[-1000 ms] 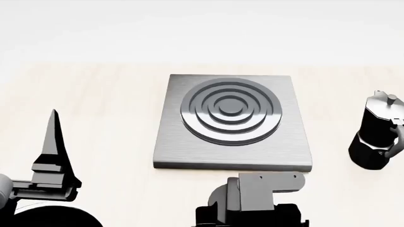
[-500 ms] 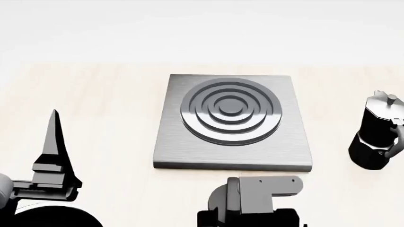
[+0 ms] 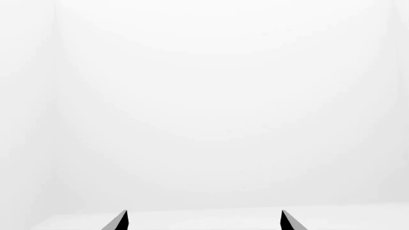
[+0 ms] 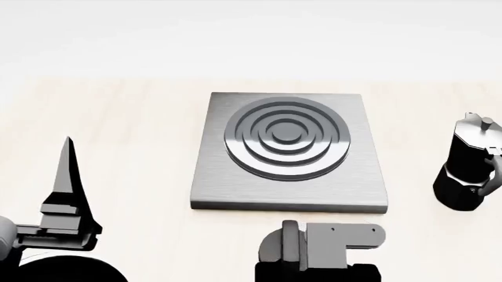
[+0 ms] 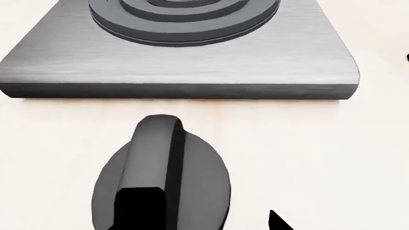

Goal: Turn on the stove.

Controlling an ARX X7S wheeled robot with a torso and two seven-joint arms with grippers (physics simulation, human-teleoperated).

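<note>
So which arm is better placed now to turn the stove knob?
The right. Its wrist camera shows the knob close below, just before the stove. The left gripper stands off at the side, facing only blank white.

Head view: high, facing forward and down over the pale table; takes in the whole stove and moka pot at far right.
Right wrist view: low, close, facing the stove's near edge across the knob.
Left wrist view: faces blank white; fingertips at frame edge.
Shared: stove, in head and right wrist views.
</note>
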